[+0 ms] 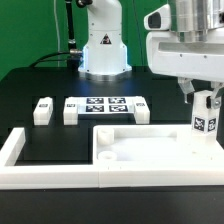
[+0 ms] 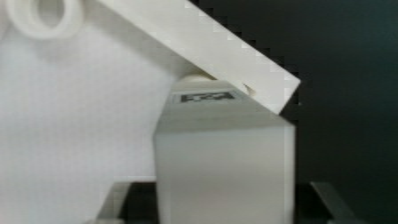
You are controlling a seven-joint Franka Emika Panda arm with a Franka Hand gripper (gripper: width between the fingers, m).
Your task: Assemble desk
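Note:
The white desk tabletop (image 1: 150, 146) lies flat at the front, raised edges up, with round sockets near its corners. My gripper (image 1: 205, 98) is shut on a white block leg (image 1: 205, 120) and holds it upright over the tabletop's corner at the exterior view's right. I cannot tell whether the leg's lower end touches the tabletop. In the wrist view the leg (image 2: 222, 150) fills the space between my dark fingers (image 2: 331, 203), with a small tag on it. The tabletop (image 2: 71, 120), its raised edge (image 2: 205, 50) and one corner lie just beyond the leg. A round socket (image 2: 54, 20) shows farther off.
Loose white legs (image 1: 42, 110) (image 1: 71, 111) (image 1: 141, 109) lie behind the tabletop around the marker board (image 1: 105, 105). Low white bars (image 1: 15, 150) fence the exterior view's left and the front edge. The robot base (image 1: 103, 50) stands at the back.

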